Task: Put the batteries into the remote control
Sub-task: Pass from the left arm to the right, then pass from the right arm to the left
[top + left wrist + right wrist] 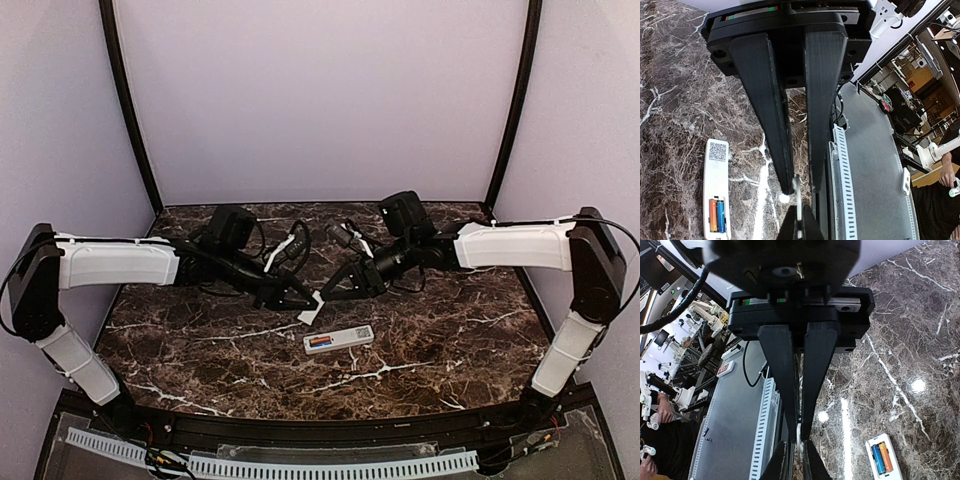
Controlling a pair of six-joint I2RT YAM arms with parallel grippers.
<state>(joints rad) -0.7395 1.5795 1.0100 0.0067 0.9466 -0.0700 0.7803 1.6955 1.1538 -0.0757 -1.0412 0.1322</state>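
The white remote control (338,340) lies face down on the marble table, with its battery bay open. A blue and an orange battery (320,342) sit side by side in the bay. They also show in the left wrist view (717,216) and the right wrist view (881,458). Both grippers meet above the table, just behind the remote. My left gripper is shut on the thin white cover piece (311,309) (799,435). My right gripper is slightly open, with the cover's edge (798,199) between its tips.
A white slotted cable tray (300,465) (845,175) runs along the near table edge, over a grey floor. Black frame posts (128,110) stand at the back corners. Cables (285,250) hang by both wrists.
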